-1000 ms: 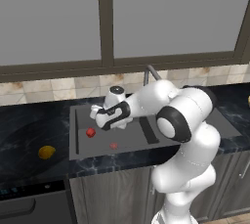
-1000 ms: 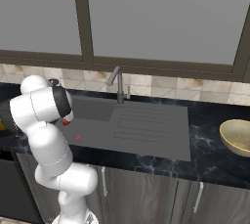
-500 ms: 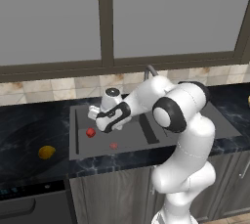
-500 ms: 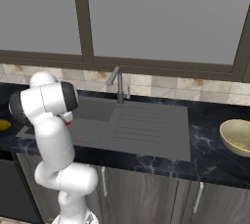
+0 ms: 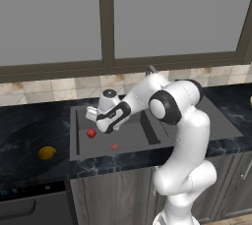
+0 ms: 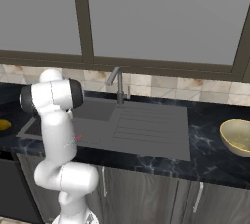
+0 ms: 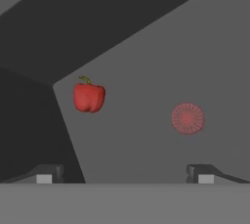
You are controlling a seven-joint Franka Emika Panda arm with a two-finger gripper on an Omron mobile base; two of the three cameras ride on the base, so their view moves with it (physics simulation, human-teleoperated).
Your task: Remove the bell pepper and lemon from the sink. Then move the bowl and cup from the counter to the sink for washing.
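The red bell pepper (image 5: pixel 91 133) (image 7: pixel 89 96) lies on the floor of the dark grey sink (image 5: pixel 133 140) near its left wall. My gripper (image 5: pixel 98 121) (image 7: pixel 124 174) hangs open just above and to the right of it, empty, with fingertips (image 7: pixel 45 175) spread wide. The lemon (image 5: pixel 47 153) (image 6: pixel 4 125) rests on the black counter (image 5: pixel 29 140) left of the sink. The golden bowl (image 6: pixel 237 136) sits on the counter at the right. The cup is out of view.
A pinkish-red drain spot (image 5: pixel 114 146) (image 7: pixel 188 118) marks the basin floor right of the pepper. The grey faucet (image 6: pixel 117 83) stands behind the sink, with the ribbed drainboard (image 6: pixel 151 125) to the right. A tiled backsplash and windows run behind the counter.
The arm has swung a little left and lower over the basin, bringing the gripper closer to the pepper. The jaws stay open. Pepper and lemon have not moved.
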